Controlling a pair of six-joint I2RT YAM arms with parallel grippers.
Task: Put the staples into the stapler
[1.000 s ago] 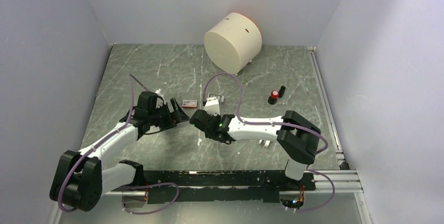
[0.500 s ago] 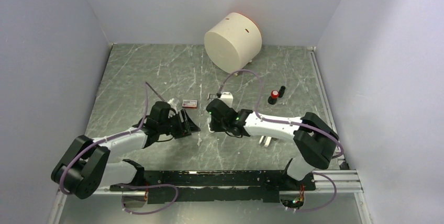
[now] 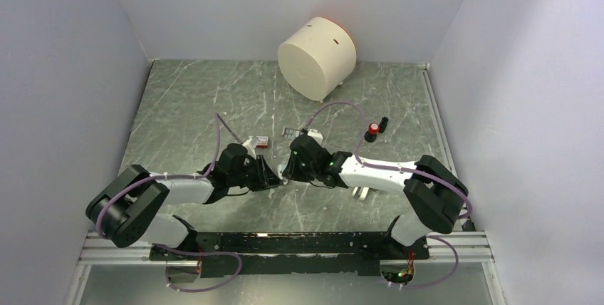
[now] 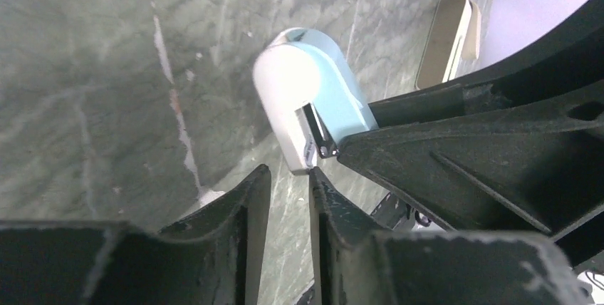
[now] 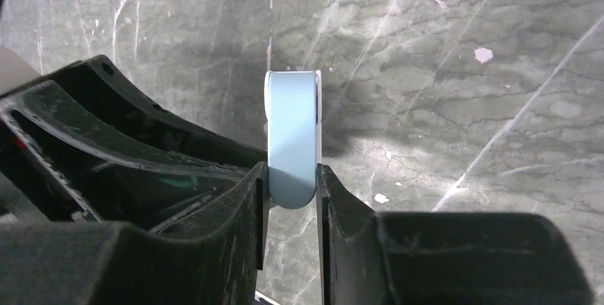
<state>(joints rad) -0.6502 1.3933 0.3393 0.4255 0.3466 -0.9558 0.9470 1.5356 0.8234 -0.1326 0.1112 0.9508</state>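
Observation:
My right gripper (image 5: 292, 177) is shut on the light-blue and white stapler (image 5: 290, 134), clamping its sides and holding it over the table. In the left wrist view the stapler (image 4: 306, 98) shows its white side and a dark metal end. My left gripper (image 4: 288, 177) sits right at the stapler's lower white corner. Its jaws are a narrow gap apart, with only table showing between them. From above, the left gripper (image 3: 274, 177) and the right gripper (image 3: 290, 169) meet tip to tip mid-table. Small grey staples (image 3: 288, 132) lie behind them.
A small red-and-white box (image 3: 262, 141) lies by the left arm. A large white cylinder (image 3: 317, 58) stands at the back. A red-and-black small object (image 3: 372, 132) sits to the right. A silver piece (image 3: 362, 192) lies under the right forearm.
My left arm has swung right, up to the stapler, and its jaws have narrowed from wide open. My right gripper has lifted the stapler slightly.

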